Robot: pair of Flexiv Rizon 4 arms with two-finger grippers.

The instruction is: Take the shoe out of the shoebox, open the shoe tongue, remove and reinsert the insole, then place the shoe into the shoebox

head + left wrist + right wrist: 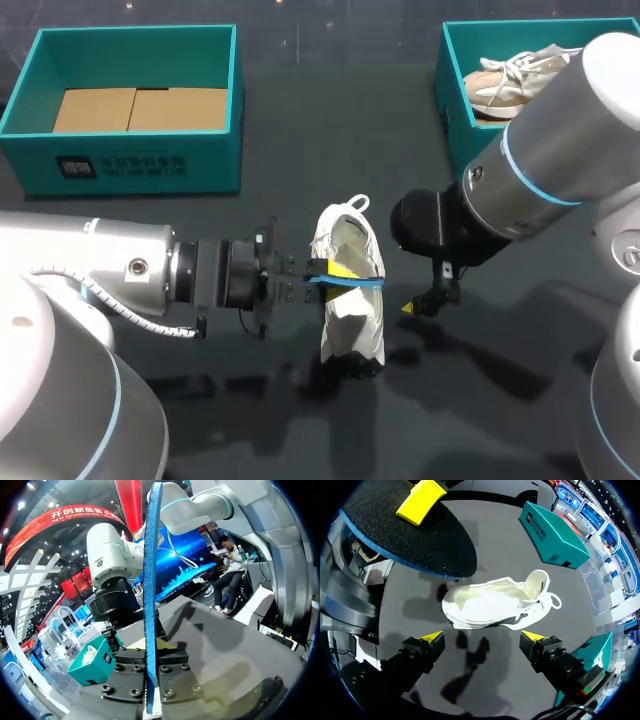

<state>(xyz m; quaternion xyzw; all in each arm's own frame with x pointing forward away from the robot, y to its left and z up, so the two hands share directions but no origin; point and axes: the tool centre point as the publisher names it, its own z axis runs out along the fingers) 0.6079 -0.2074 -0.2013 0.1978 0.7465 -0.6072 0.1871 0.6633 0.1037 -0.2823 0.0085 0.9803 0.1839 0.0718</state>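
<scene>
Insole out, refit not yet done: the left claw (312, 280) is clamped on the blue-edged insole (350, 283), holding it on edge over the white sneaker (350, 235). The sneaker lies on the dark surface (500, 400) between the two arms, well apart from the teal shoebox (215, 160) at the far left. The right claw (482, 639) hangs beside the sneaker, its yellow-tipped fingers spread with nothing between them. The sneaker's long axis runs away from the robot, heel and pull loop toward the far side, toe toward the robot. The insole sits crosswise to it. Reinsertion likely calls for turning the insole in line with the sneaker while the right claw steadies it.
</scene>
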